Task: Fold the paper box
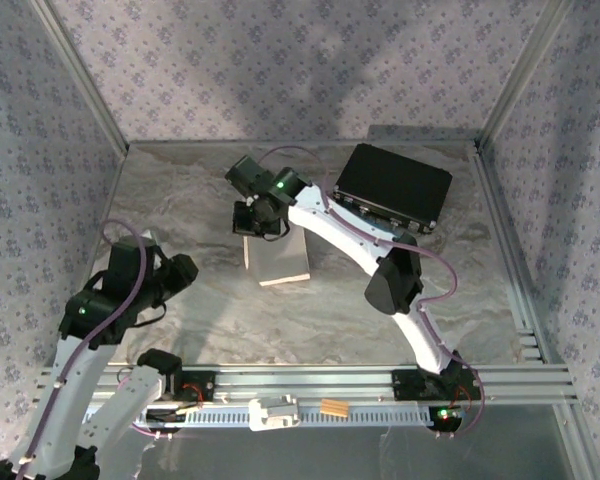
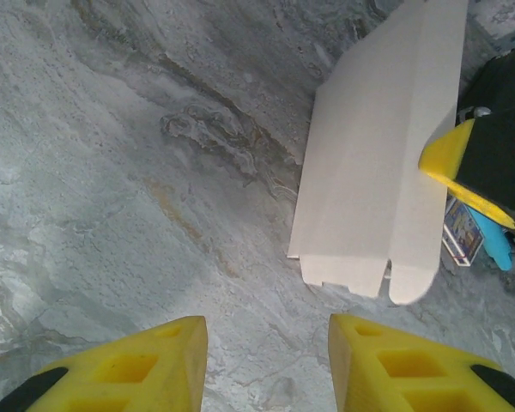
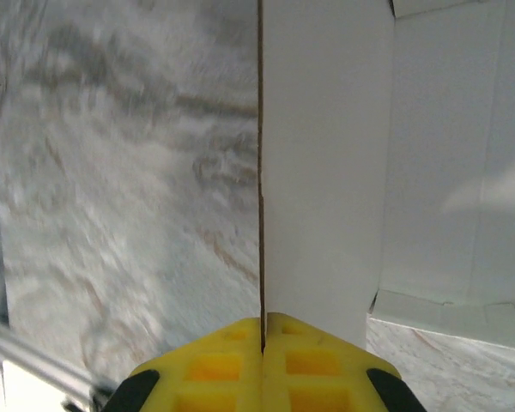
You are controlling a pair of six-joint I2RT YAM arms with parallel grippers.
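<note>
Over the marbled bench (image 1: 380, 310) the black case (image 1: 395, 187) is the biggest thing, so places are taken from it. The right arm (image 1: 330, 225) sweeps past the case's near-left corner and ends to its left. The left arm (image 1: 110, 295) waits much farther to the case's left.

The box (image 1: 277, 258), thin white card, lies left of the case and well apart from it. The right jaws are pinched fully together on the edge of one long flap (image 3: 326, 172), which the right wrist view shows standing up from the rest of the sheet. The left jaws stand partly apart with nothing between them, hovering over bare bench on the side of the box (image 2: 369, 172) away from the case, its tabbed end towards them. A small patterned packet (image 2: 463, 232) lies by the case's near edge, apart from the box.

The step in hand looks like raising this side flap along its crease. To do it well, the right arm should swing the flap in an arc about the crease, not pull straight up, or the light sheet will likely lift or slide. The left jaws could come down on the flat panel near the crease to pin it. Thin card buckles readily, so a slow turn suits it.
</note>
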